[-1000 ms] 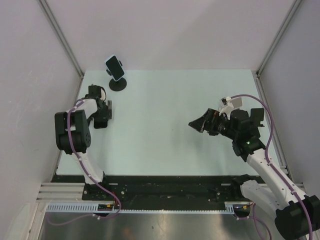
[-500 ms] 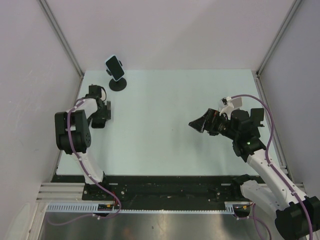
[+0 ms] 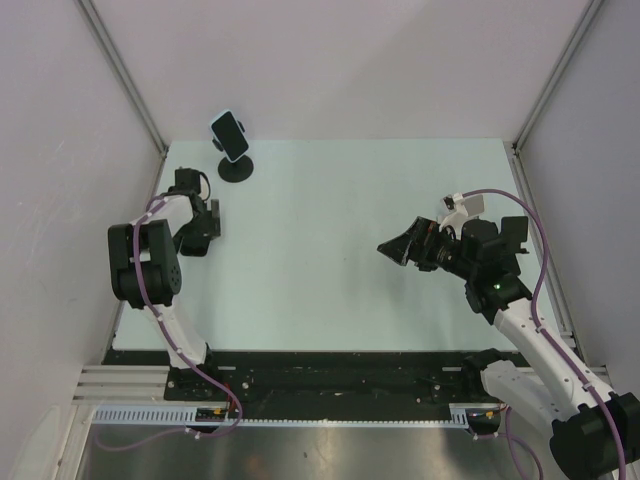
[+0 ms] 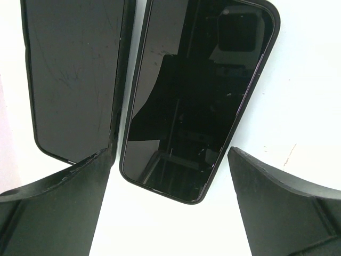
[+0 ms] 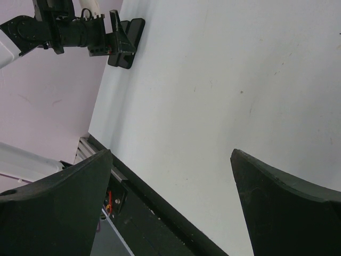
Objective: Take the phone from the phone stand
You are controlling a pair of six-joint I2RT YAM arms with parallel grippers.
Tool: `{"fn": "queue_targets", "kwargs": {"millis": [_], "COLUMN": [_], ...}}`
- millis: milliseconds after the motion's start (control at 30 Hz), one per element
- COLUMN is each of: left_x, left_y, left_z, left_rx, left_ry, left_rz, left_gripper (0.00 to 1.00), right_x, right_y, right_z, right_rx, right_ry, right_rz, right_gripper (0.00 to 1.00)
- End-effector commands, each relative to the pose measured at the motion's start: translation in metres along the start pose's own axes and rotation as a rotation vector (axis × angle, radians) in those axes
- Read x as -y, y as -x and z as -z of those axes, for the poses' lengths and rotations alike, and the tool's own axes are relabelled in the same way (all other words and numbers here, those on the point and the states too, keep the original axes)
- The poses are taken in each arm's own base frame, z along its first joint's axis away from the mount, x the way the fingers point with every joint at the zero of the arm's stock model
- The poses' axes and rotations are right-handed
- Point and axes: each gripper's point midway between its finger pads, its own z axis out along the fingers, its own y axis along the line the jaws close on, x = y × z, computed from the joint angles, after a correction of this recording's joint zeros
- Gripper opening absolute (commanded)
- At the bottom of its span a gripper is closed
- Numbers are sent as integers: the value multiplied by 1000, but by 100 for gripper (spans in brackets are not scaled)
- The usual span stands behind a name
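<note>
A dark phone with a white rim sits tilted on the black phone stand at the table's back left corner. My left gripper hangs a short way in front of the stand and apart from it, pointing down. In the left wrist view it is open over two black phones lying flat side by side, one between the fingers and one further left. My right gripper is open and empty above the table's right half.
The left arm's gripper shows at the top left of the right wrist view. The black front rail borders the table's near edge. Walls enclose the table on the left, back and right.
The left arm has edged very slightly toward the back of the table. The right arm has not moved.
</note>
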Motion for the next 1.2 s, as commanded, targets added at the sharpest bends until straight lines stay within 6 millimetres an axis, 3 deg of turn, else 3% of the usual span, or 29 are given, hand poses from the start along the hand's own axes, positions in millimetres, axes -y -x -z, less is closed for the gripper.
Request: {"fn": "queue_targets", "kwargs": {"millis": [0,233,733,1167], "left_x": [0,6,-9,-14], "left_y": [29,30,27,29], "left_z": [18,6,-12,-8], "left_rx": [93,79,44,56], "left_ry": [-36,-39,0,-13], "left_rz": [56,86,191,272], "left_gripper": [95,96,96,95], "right_x": [-10,-10,-10,-6], "right_y": [5,4,4,3], "right_z": [4,4,2,3], "right_rx": [20,19,17,22], "right_ry": [32,28,31,8], "right_rz": [28,32,29,42], "right_gripper": [99,99,99,99]}}
